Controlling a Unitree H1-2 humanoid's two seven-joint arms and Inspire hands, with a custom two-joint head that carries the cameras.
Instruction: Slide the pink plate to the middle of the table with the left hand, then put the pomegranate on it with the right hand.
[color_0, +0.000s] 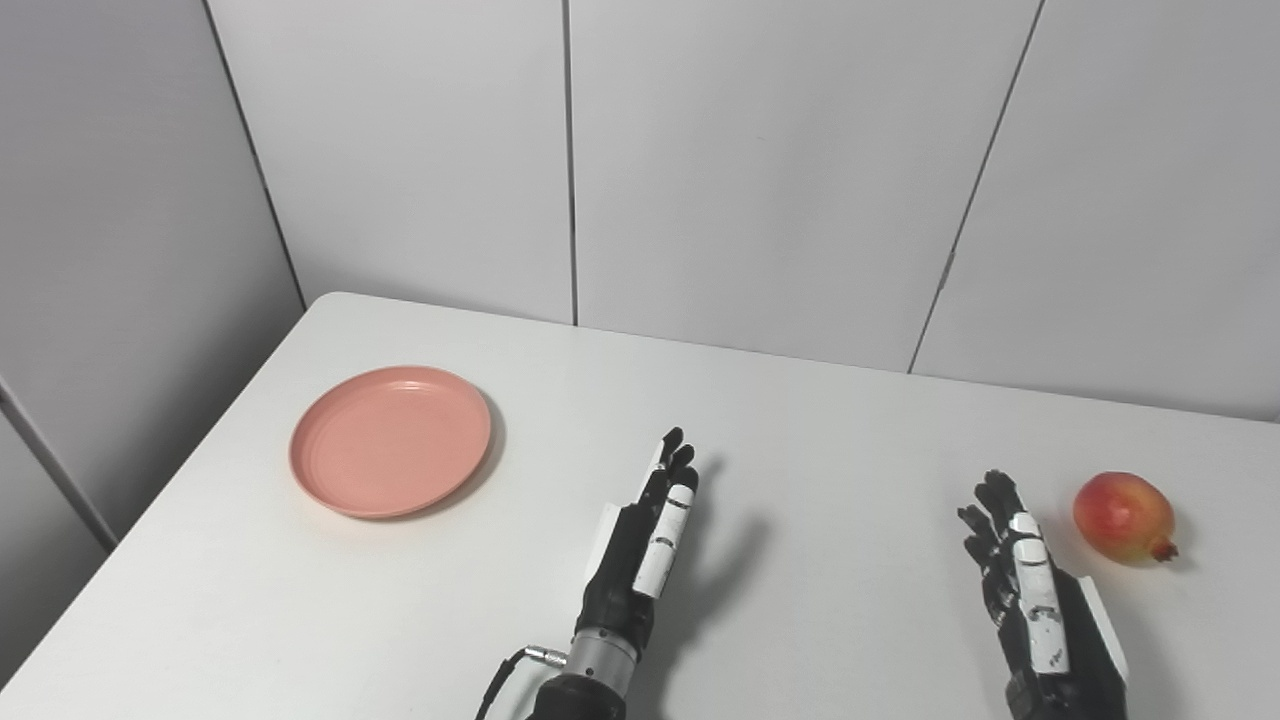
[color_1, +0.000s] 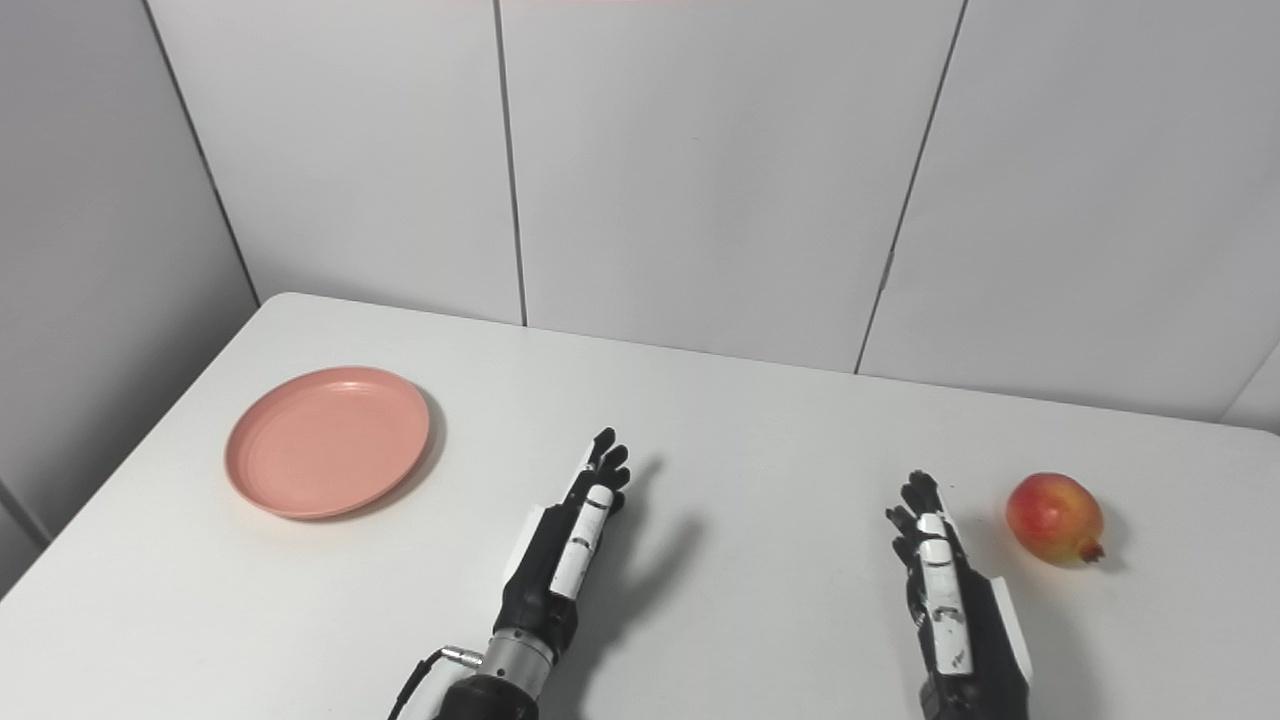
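Both units extended, fingers straight, empty: left robot hand (color_0: 640, 545) well apart from pink plate (color_0: 390, 441); right robot hand (color_0: 1035, 600) near pomegranate (color_0: 1122, 515). White surface (color_0: 820, 440), grey wall panels (color_0: 780, 170).

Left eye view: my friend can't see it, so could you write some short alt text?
Two black-and-white robot hands, left robot hand and right robot hand, hover open over a white table, holding nothing. An empty pink plate sits far left; a red pomegranate lies beside the right one.
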